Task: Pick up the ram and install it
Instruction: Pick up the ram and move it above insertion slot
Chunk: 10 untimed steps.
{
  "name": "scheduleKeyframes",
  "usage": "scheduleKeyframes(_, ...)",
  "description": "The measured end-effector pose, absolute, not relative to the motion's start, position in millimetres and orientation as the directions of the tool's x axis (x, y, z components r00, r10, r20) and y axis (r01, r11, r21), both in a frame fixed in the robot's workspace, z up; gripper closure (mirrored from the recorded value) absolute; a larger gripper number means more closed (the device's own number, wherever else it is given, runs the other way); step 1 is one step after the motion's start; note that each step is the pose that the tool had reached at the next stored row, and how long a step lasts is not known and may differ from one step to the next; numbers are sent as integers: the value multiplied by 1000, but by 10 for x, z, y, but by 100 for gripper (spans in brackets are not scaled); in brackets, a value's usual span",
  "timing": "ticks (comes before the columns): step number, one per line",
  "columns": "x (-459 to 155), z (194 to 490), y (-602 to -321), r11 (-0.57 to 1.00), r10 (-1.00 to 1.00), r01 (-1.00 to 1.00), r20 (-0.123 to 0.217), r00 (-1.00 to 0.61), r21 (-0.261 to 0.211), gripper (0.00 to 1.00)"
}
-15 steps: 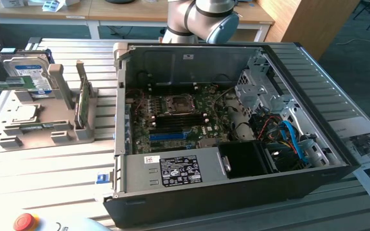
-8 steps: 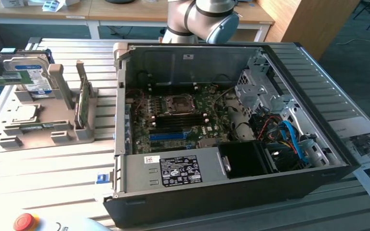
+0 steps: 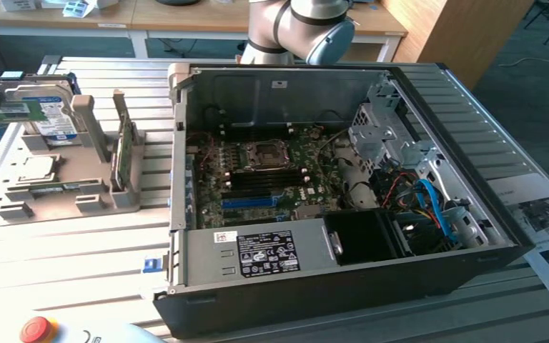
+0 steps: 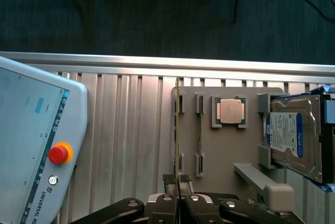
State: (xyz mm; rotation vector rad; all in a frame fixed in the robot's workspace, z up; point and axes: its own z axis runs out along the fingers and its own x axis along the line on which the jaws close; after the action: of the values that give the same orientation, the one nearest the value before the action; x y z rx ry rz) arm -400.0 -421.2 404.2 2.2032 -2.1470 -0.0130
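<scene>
Grey holder (image 4: 225, 153) carries the ram (image 4: 199, 135), processor (image 4: 231, 111) and hard drive (image 4: 293, 136).

My gripper (image 4: 177, 179) has its pads drawn nearly together above the grey holder (image 4: 230, 156) on the slatted table (image 4: 131, 130). The ram (image 4: 199, 132) stands edge-on in its slot, just beside a taller green card (image 4: 177, 124); a processor (image 4: 231, 111), a hard drive (image 4: 293, 135) and a teach pendant (image 4: 31, 145) lie around

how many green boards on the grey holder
2. The ram sits on edge in the holder's middle slots, beside the cpu; a taller card stands upright at the holder's edge nearest the case. The hard drive may hide more.
</scene>
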Motion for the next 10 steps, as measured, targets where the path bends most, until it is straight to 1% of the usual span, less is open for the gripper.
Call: scheduleKeyframes(10,-3971,4044,-4215,-25,-999,-998,40,27,53,88)
